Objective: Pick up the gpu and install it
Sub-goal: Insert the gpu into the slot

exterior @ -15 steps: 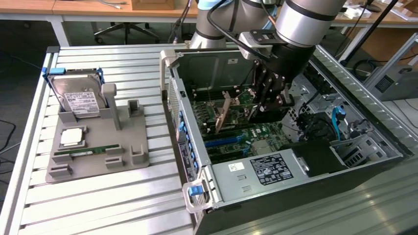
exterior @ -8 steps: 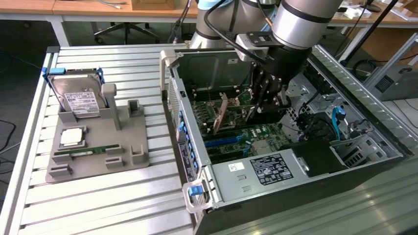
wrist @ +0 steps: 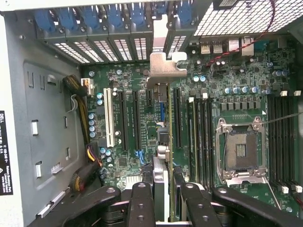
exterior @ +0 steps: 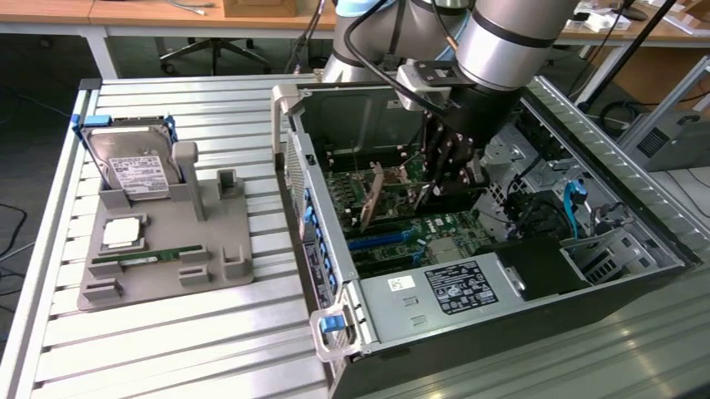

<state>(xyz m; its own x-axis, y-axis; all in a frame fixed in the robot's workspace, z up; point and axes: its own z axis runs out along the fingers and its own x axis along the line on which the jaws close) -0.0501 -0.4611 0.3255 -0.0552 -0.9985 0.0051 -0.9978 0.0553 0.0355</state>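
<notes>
Gpu [wrist: 163, 142] edge-on in claw [wrist: 163, 189] above motherboard [wrist: 227, 94]

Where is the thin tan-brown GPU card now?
In the exterior view, the thin tan-brown GPU card stands on edge inside the open computer case, above the green motherboard.

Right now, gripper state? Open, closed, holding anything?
Gripper: closed on the gpu, which stands on edge inside the computer case, over the motherboard slots.

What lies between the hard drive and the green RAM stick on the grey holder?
In the exterior view, a CPU chip lies between the hard drive and the RAM stick on the grey holder.
</notes>
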